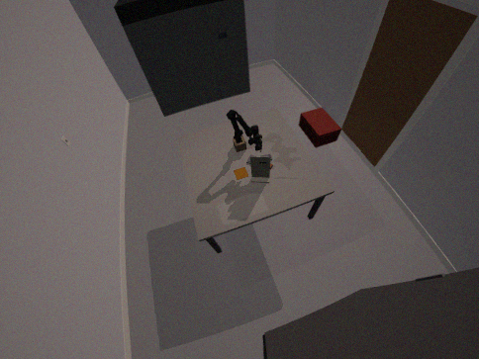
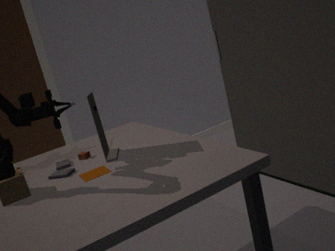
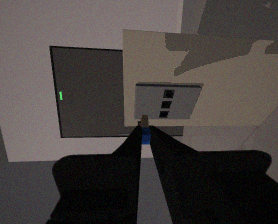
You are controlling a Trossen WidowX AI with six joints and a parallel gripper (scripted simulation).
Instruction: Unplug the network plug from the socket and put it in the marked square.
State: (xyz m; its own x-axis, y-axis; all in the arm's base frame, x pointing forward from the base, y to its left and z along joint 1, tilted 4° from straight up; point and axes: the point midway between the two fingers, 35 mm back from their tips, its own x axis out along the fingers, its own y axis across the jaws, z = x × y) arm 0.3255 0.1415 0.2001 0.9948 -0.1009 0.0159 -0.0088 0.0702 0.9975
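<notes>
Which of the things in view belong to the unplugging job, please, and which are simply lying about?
For the job:
- black gripper
- small blue plug in its fingers
- grey upright panel with dark sockets
- flat orange square

Apparently just lying about:
- small orange-red block
- two flat grey pieces
- big red box
</notes>
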